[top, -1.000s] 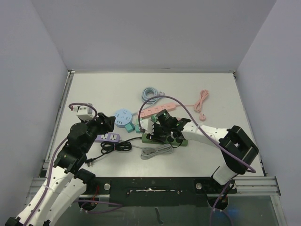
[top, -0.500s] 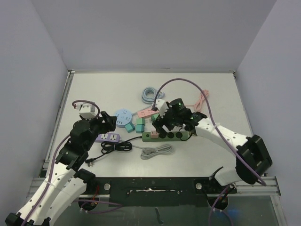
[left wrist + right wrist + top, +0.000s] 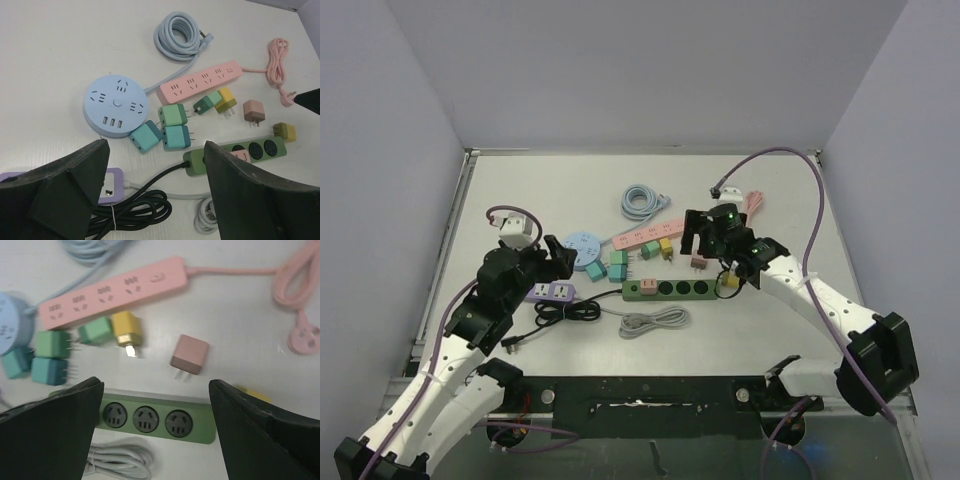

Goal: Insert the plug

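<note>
The right gripper has been lifted off the green power strip and drawn back to the right, its jaws spread from closed; the brown-pink plug and the yellow plug are thereby uncovered; the left gripper has been opened wider.

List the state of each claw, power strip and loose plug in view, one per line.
left claw, open, holding nothing
right claw, open, holding nothing
green power strip, three round sockets in view, all empty
pink power strip, sockets empty
round blue hub, nothing plugged in
pink plug, lying loose, unplugged
yellow plug by the pink power strip, lying loose, unplugged
</note>
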Controlling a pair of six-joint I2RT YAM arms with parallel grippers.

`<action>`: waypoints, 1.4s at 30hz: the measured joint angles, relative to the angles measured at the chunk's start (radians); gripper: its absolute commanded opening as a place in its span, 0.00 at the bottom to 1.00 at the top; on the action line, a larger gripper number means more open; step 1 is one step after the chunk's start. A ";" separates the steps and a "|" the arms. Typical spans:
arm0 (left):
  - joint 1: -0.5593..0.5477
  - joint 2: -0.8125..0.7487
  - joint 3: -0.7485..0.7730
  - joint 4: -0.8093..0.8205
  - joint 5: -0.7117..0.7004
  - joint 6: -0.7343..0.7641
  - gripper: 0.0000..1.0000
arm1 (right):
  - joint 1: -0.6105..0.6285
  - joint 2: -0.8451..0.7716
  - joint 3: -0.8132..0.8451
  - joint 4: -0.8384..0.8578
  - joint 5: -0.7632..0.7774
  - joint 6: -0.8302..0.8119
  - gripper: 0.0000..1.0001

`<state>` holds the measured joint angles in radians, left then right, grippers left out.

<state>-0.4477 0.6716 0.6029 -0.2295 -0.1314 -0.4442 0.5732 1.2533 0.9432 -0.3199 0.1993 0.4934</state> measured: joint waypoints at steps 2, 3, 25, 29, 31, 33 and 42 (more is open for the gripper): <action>0.000 0.012 0.000 0.002 0.023 -0.006 0.75 | -0.026 0.036 -0.007 -0.058 0.067 0.083 0.89; 0.001 0.019 0.000 0.003 0.036 -0.011 0.75 | -0.041 0.061 -0.007 -0.092 0.107 0.127 0.89; 0.005 0.047 -0.019 0.069 0.121 -0.077 0.75 | -0.057 0.485 0.142 -0.158 0.190 0.237 0.62; 0.006 0.047 -0.019 0.069 0.126 -0.077 0.75 | -0.062 0.521 0.148 -0.143 0.190 0.238 0.49; 0.006 0.048 -0.019 0.070 0.134 -0.078 0.75 | -0.067 0.525 0.147 -0.141 0.188 0.240 0.42; 0.006 0.050 -0.019 0.071 0.142 -0.079 0.75 | -0.070 0.525 0.148 -0.135 0.185 0.243 0.34; 0.009 0.099 -0.018 0.105 0.221 -0.113 0.75 | -0.075 0.480 0.101 -0.061 0.140 0.202 0.28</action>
<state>-0.4385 0.7708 0.5846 -0.1242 0.0898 -0.5568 0.4984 1.7332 1.0443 -0.3805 0.3397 0.6956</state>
